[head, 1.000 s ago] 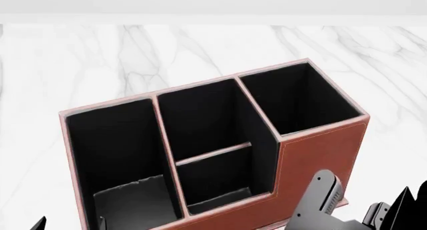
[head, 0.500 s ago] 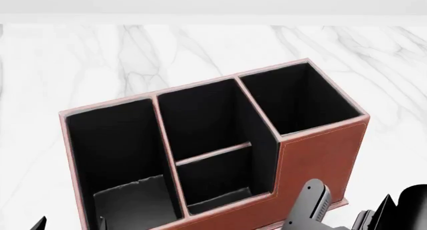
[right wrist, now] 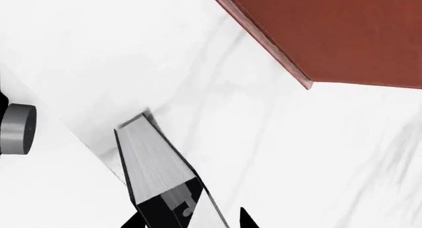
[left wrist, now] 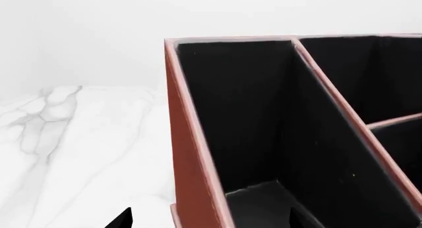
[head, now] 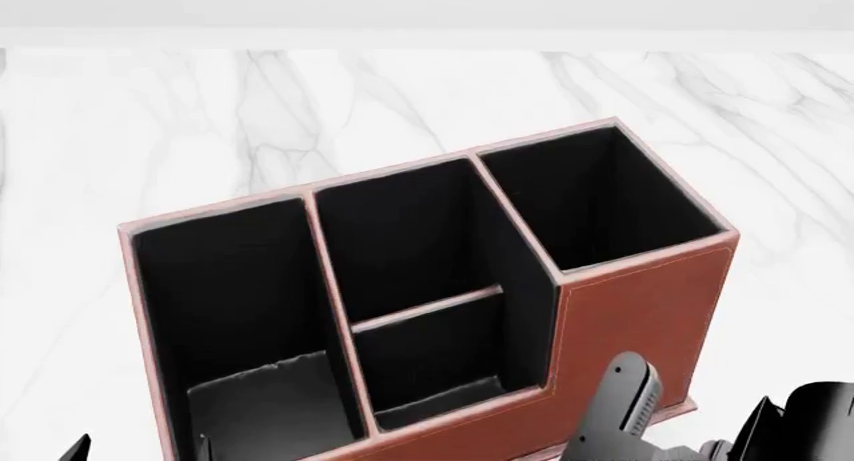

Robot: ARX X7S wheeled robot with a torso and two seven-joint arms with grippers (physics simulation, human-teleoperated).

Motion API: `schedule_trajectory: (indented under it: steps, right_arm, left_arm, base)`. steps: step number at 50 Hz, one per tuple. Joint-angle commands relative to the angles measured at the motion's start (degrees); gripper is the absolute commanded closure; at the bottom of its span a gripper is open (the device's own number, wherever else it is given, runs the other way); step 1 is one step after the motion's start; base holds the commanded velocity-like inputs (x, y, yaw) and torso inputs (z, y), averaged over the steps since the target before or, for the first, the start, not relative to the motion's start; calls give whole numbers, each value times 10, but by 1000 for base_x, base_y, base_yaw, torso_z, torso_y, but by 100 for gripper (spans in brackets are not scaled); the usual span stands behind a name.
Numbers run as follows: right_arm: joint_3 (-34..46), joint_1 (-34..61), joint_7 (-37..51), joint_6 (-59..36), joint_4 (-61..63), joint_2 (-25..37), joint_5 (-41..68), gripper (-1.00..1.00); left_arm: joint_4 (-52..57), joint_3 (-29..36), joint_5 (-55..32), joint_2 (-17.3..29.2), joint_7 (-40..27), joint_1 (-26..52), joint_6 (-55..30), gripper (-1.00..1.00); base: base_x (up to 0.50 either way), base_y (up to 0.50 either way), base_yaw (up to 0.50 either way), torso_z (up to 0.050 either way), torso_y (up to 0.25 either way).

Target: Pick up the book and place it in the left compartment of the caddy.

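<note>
The reddish-brown caddy (head: 641, 301) stands mid-table, and its wide left compartment (head: 220, 291) is black inside. The caddy also shows in the left wrist view (left wrist: 191, 154) and the right wrist view (right wrist: 329, 35). The book (right wrist: 155, 163), with a black cover and pale page edges, shows only in the right wrist view. My right gripper (right wrist: 189, 220) is shut on it, in front of the caddy's right corner. My left gripper (left wrist: 207, 220) is open, with its fingertips on either side of the caddy's left end wall. The book is hidden in the head view.
The white marble table (head: 400, 91) runs far behind the caddy. Its near edge (right wrist: 72, 124) passes just under the book. The right arm (head: 621, 411) is low in front of the caddy's tall right end section (head: 594, 191). The middle section has a crossbar (head: 427, 308).
The right arm has dropped lower and shifted slightly left in the head view, and its wrist has turned. The caddy and the left gripper have not moved.
</note>
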State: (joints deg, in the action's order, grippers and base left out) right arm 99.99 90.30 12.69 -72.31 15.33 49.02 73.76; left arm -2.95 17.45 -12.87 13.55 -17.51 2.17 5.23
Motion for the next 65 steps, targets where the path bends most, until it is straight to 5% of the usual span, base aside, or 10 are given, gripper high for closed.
schedule_trajectory:
  steps: [1, 37, 55, 65]
  right_arm:
    - [9, -32, -30, 18, 5, 1, 8, 100]
    - [-107, -70, 66, 174, -41, 18, 82, 100]
    - [-116, -64, 83, 167, -41, 16, 105, 100]
    - [-161, 18, 160, 118, -30, 30, 221, 100]
  left_arm:
    - [2, 2, -4, 2, -2, 0, -1, -100]
    - [-1, 9, -10, 6, -11, 2, 1, -100]
    - [1, 11, -15, 9, -14, 3, 0, -100]
    - [1, 13, -17, 10, -16, 4, 0, -100]
  base:
    - [0, 0, 0, 0, 0]
    - [1, 1, 3, -2, 0]
    - [0, 0, 0, 0, 0]
    - [0, 0, 0, 0, 0]
